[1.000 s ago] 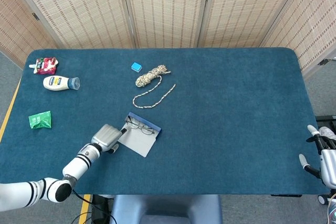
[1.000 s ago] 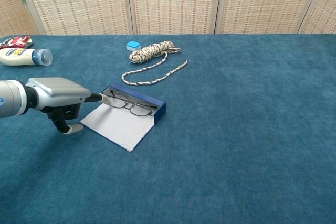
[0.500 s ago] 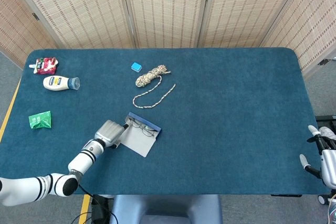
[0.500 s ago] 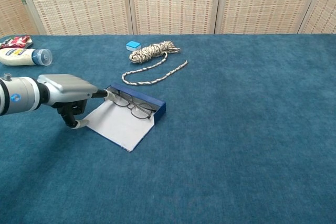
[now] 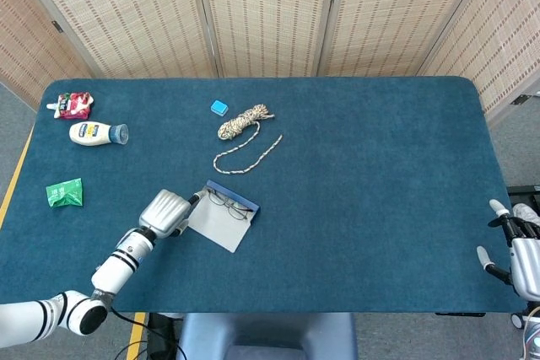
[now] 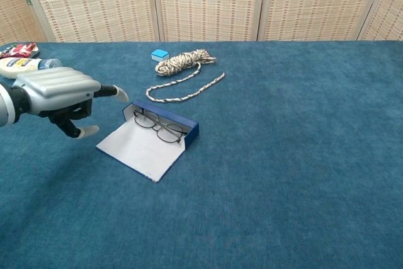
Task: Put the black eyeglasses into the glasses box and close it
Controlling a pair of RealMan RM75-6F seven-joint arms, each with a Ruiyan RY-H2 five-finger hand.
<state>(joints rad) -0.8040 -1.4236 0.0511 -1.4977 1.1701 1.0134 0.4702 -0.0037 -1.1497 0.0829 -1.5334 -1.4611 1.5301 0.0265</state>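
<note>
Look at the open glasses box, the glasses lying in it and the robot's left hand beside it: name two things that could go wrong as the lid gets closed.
1. The black eyeglasses lie along the narrow tray of the glasses box; if a part sits proud of it, the flat lid could press on it.
2. The left hand hangs beside the box's end, holding nothing. A sideways nudge could slide the box instead of lifting the lid.

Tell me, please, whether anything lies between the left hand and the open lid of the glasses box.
Nothing visible does. The left hand hovers just left of the glasses box, with only bare table between it and the flat white lid. The eyeglasses already lie inside.
</note>
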